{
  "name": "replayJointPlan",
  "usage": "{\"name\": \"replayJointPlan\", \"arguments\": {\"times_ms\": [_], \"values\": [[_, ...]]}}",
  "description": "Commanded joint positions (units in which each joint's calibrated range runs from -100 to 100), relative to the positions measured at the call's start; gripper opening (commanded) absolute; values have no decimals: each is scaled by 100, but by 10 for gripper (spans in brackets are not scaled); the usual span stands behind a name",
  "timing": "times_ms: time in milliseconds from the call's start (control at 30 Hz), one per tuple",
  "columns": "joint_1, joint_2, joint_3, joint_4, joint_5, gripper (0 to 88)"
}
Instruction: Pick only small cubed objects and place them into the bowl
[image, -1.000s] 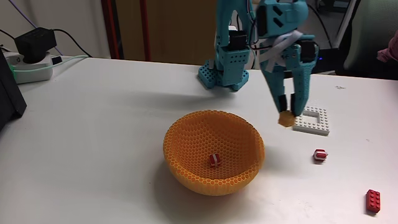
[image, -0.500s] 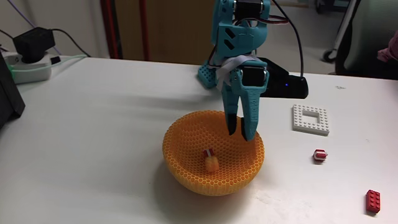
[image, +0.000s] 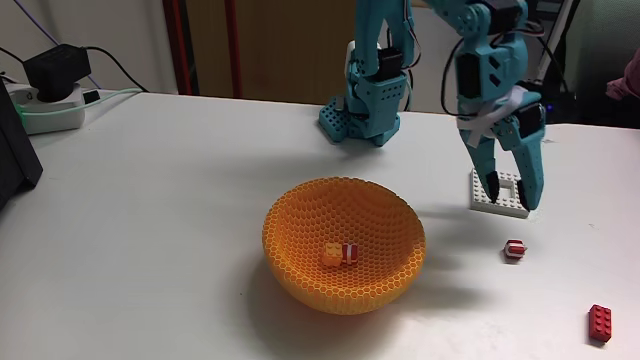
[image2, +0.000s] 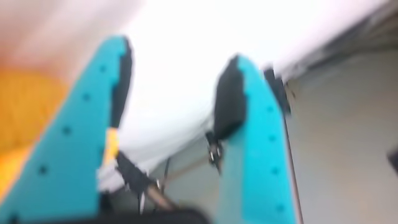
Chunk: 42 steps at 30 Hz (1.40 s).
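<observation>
Inside bowl (image: 300, 225) — two small cubes (image: 340, 253)

Teal arm, elbow raised, forearm pointing down; gripper (image: 511, 192) hanging fingertips-down, jaws parted and empty; wrist view blurred, fingers (image2: 245, 124) spread.

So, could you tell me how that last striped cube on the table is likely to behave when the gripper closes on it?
The striped cube looks like rigid plastic, so it probably won't deform. It is tiny beside the open gripper, so it may twist or squirt out. Flat-sided, it should slide rather than roll.
</observation>
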Motion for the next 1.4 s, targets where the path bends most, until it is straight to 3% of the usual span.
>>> {"name": "replayJointPlan", "arguments": {"times_ms": [0,267,1167,1367], "values": [[-367,914,-455,-342,-210,214],[-516,1994,-908,-507,-386,194],[-506,2581,-1245,-1098,-313,188],[-479,2789,-1245,-1211,-254,151]]}}
